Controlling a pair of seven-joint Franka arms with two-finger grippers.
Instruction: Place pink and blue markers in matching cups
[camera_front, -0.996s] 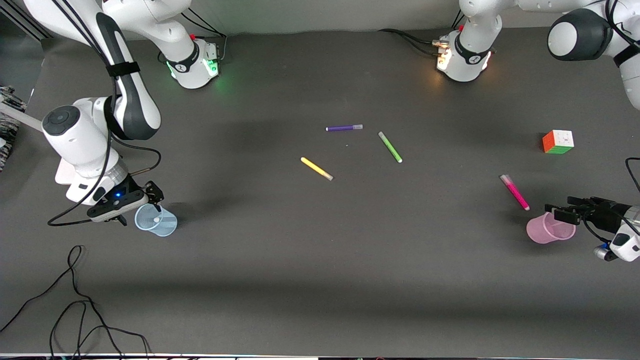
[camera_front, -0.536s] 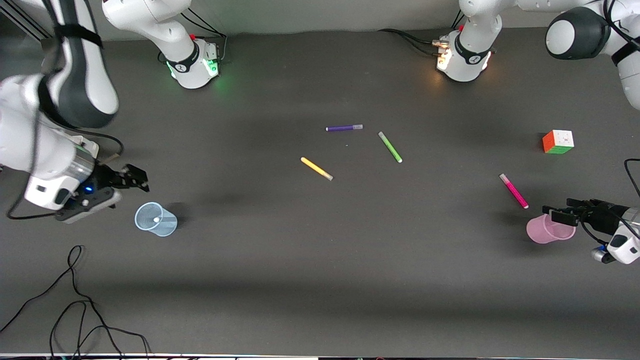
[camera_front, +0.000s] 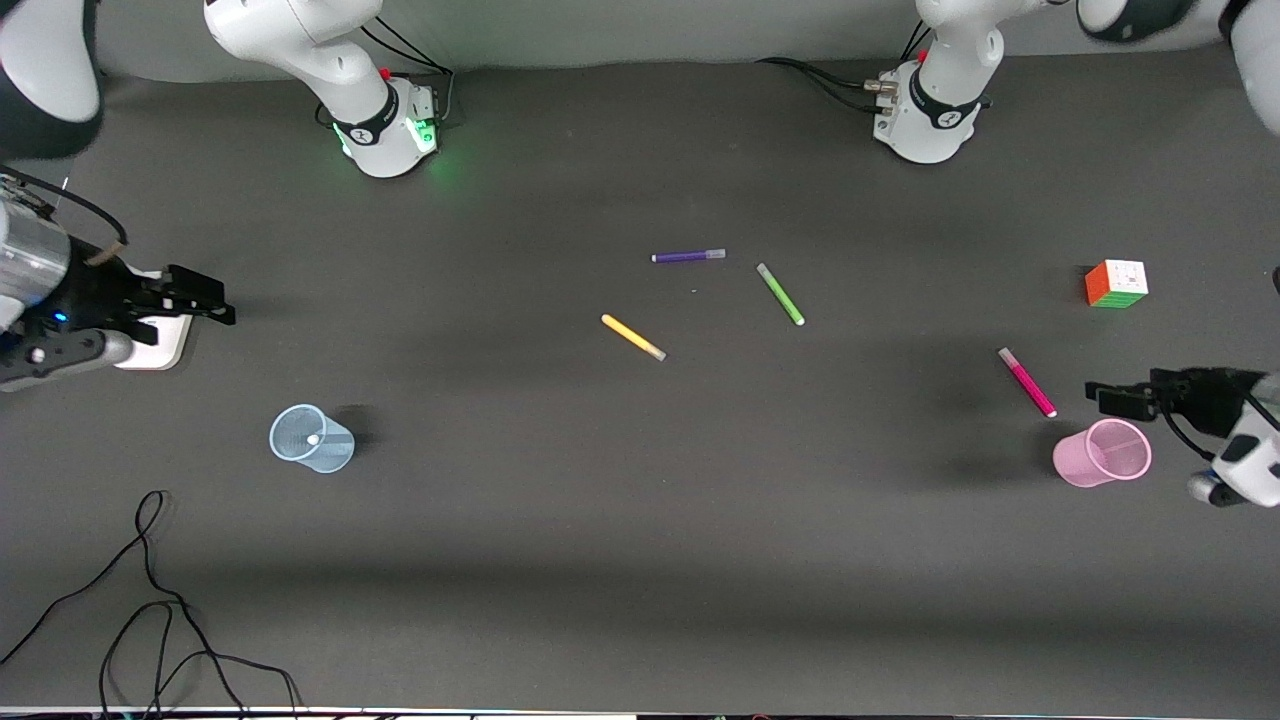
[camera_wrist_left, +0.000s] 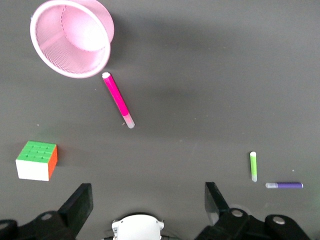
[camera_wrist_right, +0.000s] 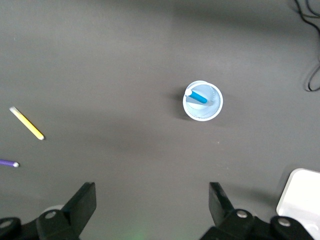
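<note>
The pale blue cup (camera_front: 312, 438) stands toward the right arm's end of the table. The blue marker (camera_wrist_right: 198, 96) stands inside it, its pale end cap (camera_front: 313, 438) showing. The cup also shows in the right wrist view (camera_wrist_right: 202, 101). My right gripper (camera_front: 215, 297) is open and empty, raised well away from that cup. The pink cup (camera_front: 1102, 453) stands toward the left arm's end. The pink marker (camera_front: 1028, 383) lies on the table beside it. Both show in the left wrist view, cup (camera_wrist_left: 72, 37) and marker (camera_wrist_left: 118, 100). My left gripper (camera_front: 1100, 397) is open and empty, above the table beside the pink cup.
A colour cube (camera_front: 1116, 283) sits farther from the camera than the pink cup. Purple (camera_front: 688, 256), green (camera_front: 780, 294) and yellow (camera_front: 633, 337) markers lie mid-table. A flat white object (camera_front: 150, 345) lies under the right arm. Black cables (camera_front: 150, 600) trail near the front edge.
My right gripper has risen and drawn away from the blue cup toward the right arm's end of the table. My left gripper has risen from above the pink cup.
</note>
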